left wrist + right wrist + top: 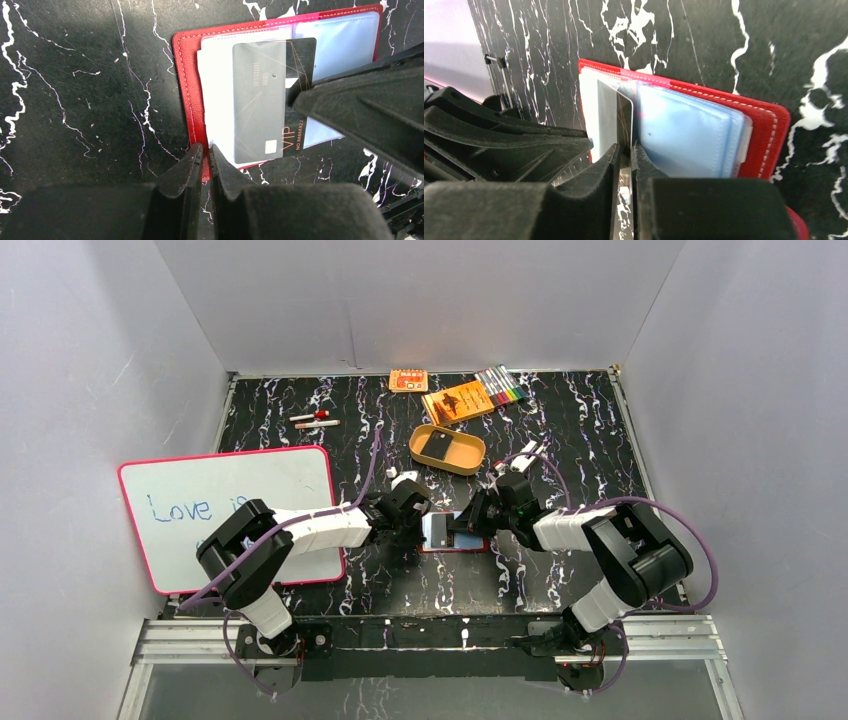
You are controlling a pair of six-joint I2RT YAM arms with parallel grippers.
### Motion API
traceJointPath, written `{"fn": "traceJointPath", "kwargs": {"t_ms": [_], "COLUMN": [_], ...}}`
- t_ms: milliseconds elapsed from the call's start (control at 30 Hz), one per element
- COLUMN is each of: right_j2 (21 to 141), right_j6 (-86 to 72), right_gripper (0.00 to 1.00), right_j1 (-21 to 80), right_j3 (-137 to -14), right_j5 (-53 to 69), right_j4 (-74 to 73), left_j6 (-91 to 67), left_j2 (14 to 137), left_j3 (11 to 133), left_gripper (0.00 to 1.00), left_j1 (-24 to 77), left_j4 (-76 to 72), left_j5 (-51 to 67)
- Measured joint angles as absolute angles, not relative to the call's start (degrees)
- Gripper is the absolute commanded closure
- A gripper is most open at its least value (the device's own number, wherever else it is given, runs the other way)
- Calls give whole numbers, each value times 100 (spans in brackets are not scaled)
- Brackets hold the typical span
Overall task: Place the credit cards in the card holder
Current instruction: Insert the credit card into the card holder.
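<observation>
The red card holder (pixel 455 542) lies open on the black marbled table between the two grippers; it also shows in the left wrist view (pixel 187 75) and the right wrist view (pixel 769 135). My left gripper (pixel 206 152) is shut on the holder's red edge. My right gripper (pixel 624 150) is shut on a dark credit card (pixel 260 115) printed "VIP", seen edge-on in the right wrist view (pixel 624 112). Most of the card sits under a clear sleeve; its right end sticks out. A second dark card (pixel 437 446) lies in the tan oval tray (pixel 465 461).
A whiteboard (pixel 230 505) with a pink rim lies at the left. At the back are orange packets (pixel 460 400), a small orange box (pixel 408 380), coloured markers (pixel 500 386) and two pens (pixel 315 421). White walls enclose the table.
</observation>
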State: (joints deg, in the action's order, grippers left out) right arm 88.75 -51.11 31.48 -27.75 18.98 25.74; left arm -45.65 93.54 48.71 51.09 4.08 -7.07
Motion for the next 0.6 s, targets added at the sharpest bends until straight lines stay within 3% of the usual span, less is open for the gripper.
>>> {"fn": "traceJointPath", "kwargs": {"t_ms": [167, 600], "right_j2": [8735, 8801], "right_j6": [-5039, -4786], "right_gripper": [60, 56], "right_j1": [3256, 3538], "right_j3": [-2867, -3258], "right_j5": [1925, 1839], "right_j4": [2154, 1531], "left_j6": [-4569, -4604], "left_j2": [9347, 9321], "left_j3": [4849, 4803], "left_gripper": [91, 91], "left_j1": [5109, 5109], "left_j4": [357, 309], "left_j5": [-707, -705]}}
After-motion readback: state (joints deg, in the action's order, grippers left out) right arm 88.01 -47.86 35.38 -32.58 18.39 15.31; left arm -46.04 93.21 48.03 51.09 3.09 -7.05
